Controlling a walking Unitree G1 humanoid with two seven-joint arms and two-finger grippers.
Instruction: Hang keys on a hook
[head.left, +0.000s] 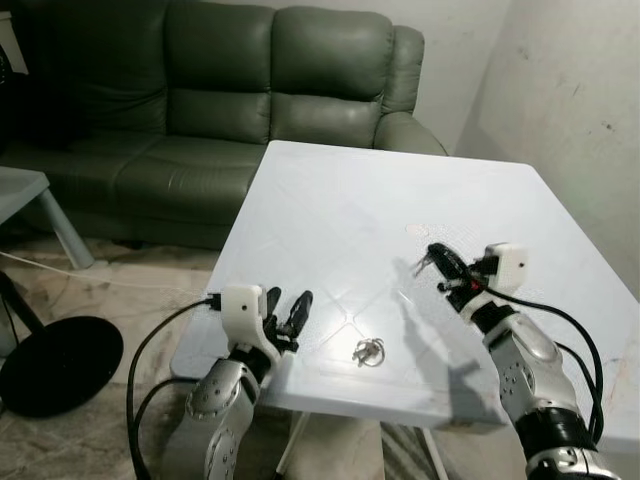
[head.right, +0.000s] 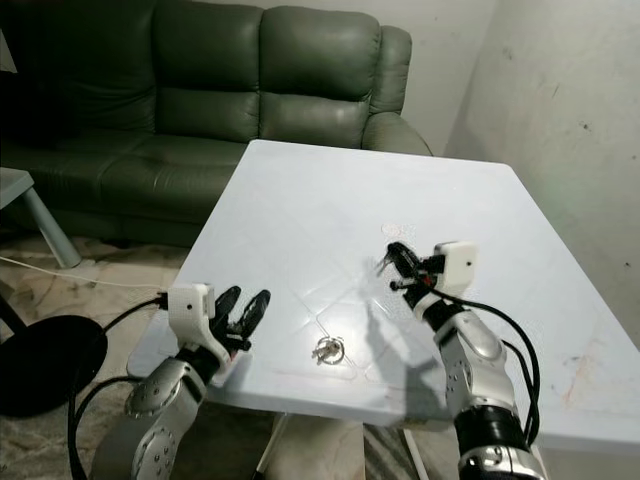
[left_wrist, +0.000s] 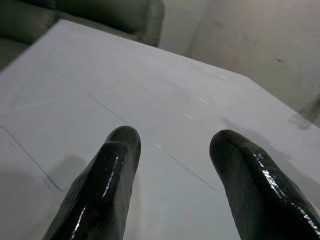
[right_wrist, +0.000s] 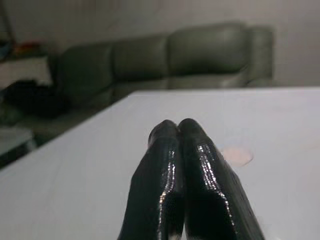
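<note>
A small bunch of keys (head.left: 368, 352) on a metal ring lies on the white table (head.left: 330, 220), close to its near edge. My left gripper (head.left: 287, 311) hovers at that edge, to the left of the keys, with its two black fingers (left_wrist: 107, 185) spread open and nothing between them. My right gripper (head.left: 433, 258) is raised above the table, to the right of and beyond the keys, with its fingers (right_wrist: 175, 165) pressed together on a small thin metal thing. A shadow of the right arm falls beside the keys.
A dark green sofa (head.left: 200, 110) stands behind the table. A second pale table (head.left: 25, 190) is at the far left, and a black round base (head.left: 55, 365) rests on the floor. A white wall (head.left: 580, 120) runs along the right side.
</note>
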